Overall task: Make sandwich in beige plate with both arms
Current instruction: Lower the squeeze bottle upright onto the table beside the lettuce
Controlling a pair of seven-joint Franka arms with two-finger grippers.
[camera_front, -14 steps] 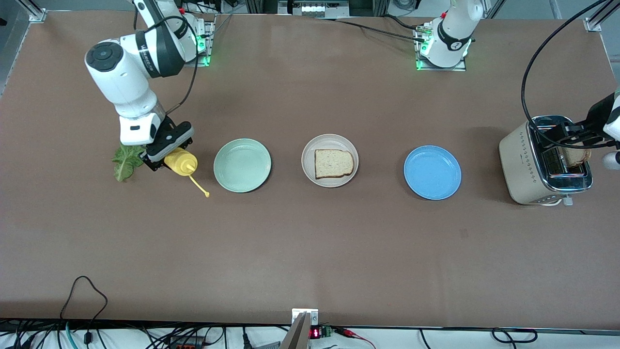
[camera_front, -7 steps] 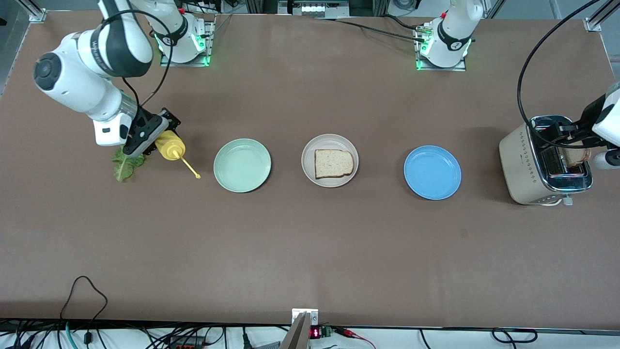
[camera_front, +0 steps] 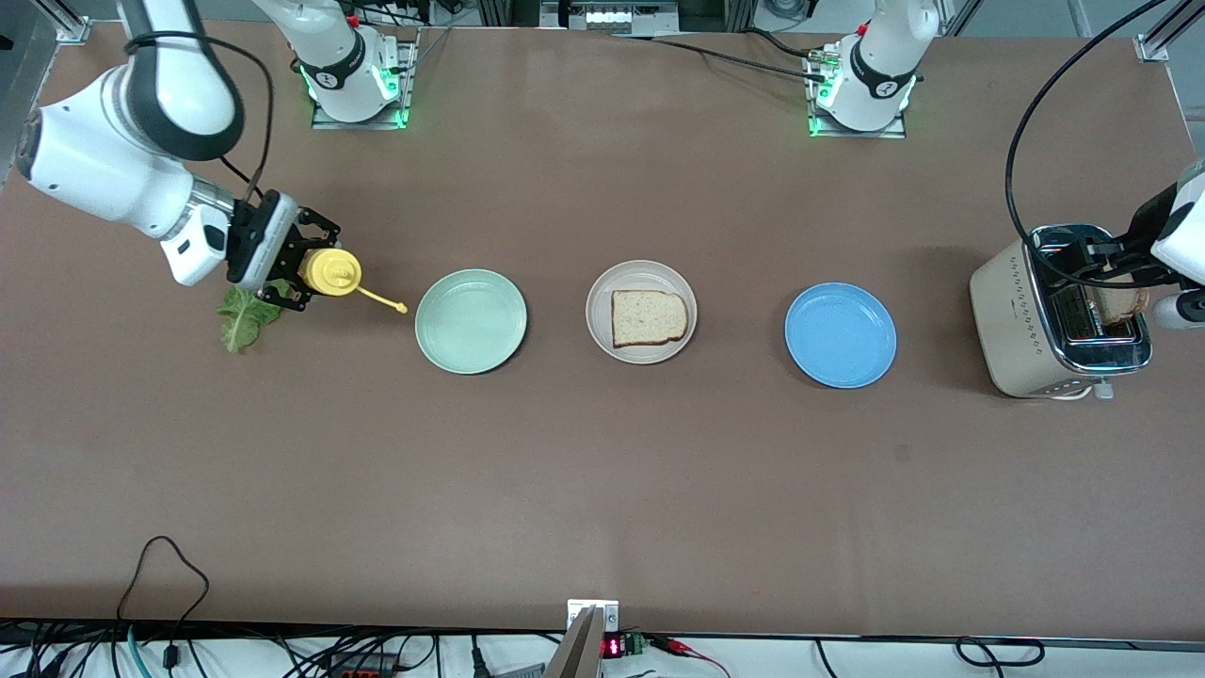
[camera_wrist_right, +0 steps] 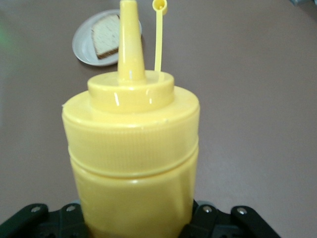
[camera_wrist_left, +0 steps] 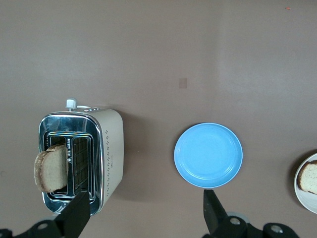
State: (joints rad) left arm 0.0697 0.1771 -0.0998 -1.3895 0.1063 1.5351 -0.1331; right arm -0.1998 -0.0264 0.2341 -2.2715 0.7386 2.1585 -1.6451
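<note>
Right gripper (camera_front: 299, 271) pinches a yellow squeeze bottle (camera_front: 329, 271) in the air over the lettuce leaf (camera_front: 243, 318), toward the right arm's end of the table. Beige plate (camera_front: 641, 278) with one toast slice (camera_front: 648, 317) sits mid-table, well apart from it, between the mint green plate (camera_front: 471, 321) and blue plate (camera_front: 841, 335). Left gripper (camera_wrist_left: 143, 215), fingers spread, hangs over the toaster (camera_front: 1054, 313), where a second slice (camera_wrist_left: 51, 167) sticks up from a slot.

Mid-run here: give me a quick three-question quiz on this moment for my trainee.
1. True or false: the right end effector is shut on the yellow squeeze bottle.
2. What lies on the beige plate?
3. The left end effector hangs open over: A) blue plate B) toaster C) mint green plate

Key: 1 true; 2 one bread slice; 3 B.
</note>
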